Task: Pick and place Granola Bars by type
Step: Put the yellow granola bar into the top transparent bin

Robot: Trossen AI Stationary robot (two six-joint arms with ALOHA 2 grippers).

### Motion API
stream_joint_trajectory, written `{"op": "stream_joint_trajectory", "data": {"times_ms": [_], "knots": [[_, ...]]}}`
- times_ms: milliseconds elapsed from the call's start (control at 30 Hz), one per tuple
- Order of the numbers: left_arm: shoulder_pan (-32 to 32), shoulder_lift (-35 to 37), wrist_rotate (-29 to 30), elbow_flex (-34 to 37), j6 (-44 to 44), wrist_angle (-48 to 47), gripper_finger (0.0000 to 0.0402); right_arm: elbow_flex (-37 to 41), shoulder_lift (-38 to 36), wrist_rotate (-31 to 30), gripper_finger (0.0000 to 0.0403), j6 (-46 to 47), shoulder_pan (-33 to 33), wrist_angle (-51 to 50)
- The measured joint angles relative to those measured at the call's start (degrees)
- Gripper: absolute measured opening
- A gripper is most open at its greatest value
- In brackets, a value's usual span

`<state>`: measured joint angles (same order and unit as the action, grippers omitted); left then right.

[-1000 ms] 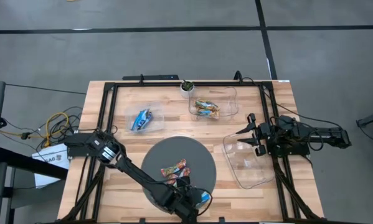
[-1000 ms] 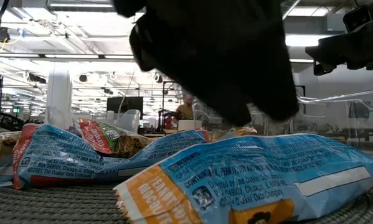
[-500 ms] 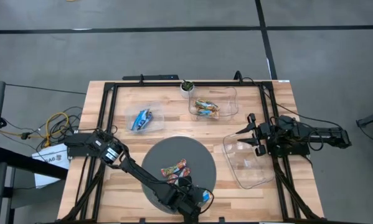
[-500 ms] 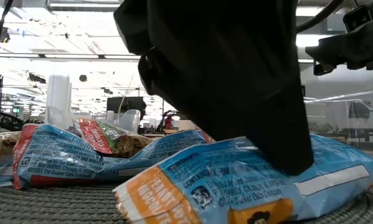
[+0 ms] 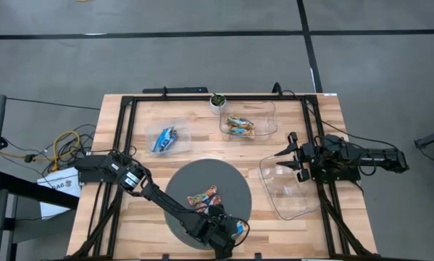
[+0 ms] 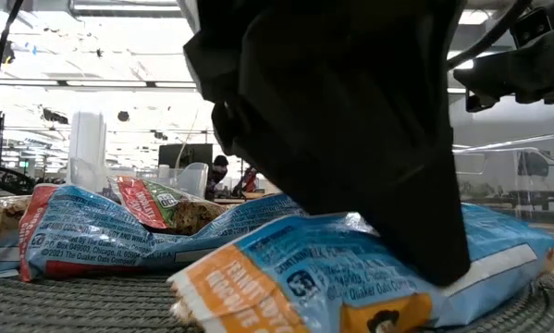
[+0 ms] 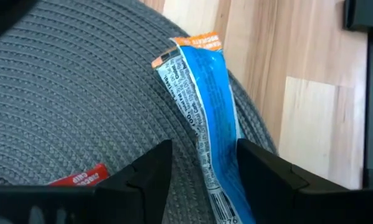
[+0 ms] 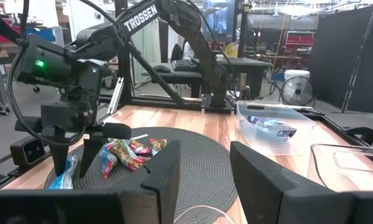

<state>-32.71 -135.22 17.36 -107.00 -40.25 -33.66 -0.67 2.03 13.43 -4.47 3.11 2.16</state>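
My left pincer [image 7: 202, 165] has come down over the last second and now straddles the blue bar [image 7: 205, 118] at the near right edge of the grey mat [image 5: 180, 196], fingers apart, not yet clamped. I judge a grasp is next. The left arm reaches low across the table [image 5: 122, 217]. My right pincer [image 5: 288, 154] waits, fingers apart, over the empty clear bin [image 5: 293, 203].

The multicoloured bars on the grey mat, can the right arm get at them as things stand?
Probably not easily. The multicoloured bars lie mid-mat, and the left gripper, its jaws astride a blue bar, sits beside them. The right gripper waits over the empty clear bin; whether it can reach that far is unclear.
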Motion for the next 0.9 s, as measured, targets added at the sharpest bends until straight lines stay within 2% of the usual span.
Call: {"op": "stream_joint_trajectory", "data": {"times_ms": [167, 567, 900], "knots": [[0.0, 0.0, 0.0, 0.0, 0.0, 0.1, 0.0155, 0.0, 0.0, 0.0, 0.0133, 0.0, 0.0, 0.0], [0.0, 0.0, -0.4, 0.0, 3.5, 1.0, 0.001, 0.0, 0.0, 0.0, 0.0134, 0.0, 0.0, 0.0], [0.5, 0.6, 1.6, -0.6, 8.6, 3.3, 0.0002, 0.0, 0.0, 0.0, 0.0134, 0.0, 0.0, 0.0]]}}
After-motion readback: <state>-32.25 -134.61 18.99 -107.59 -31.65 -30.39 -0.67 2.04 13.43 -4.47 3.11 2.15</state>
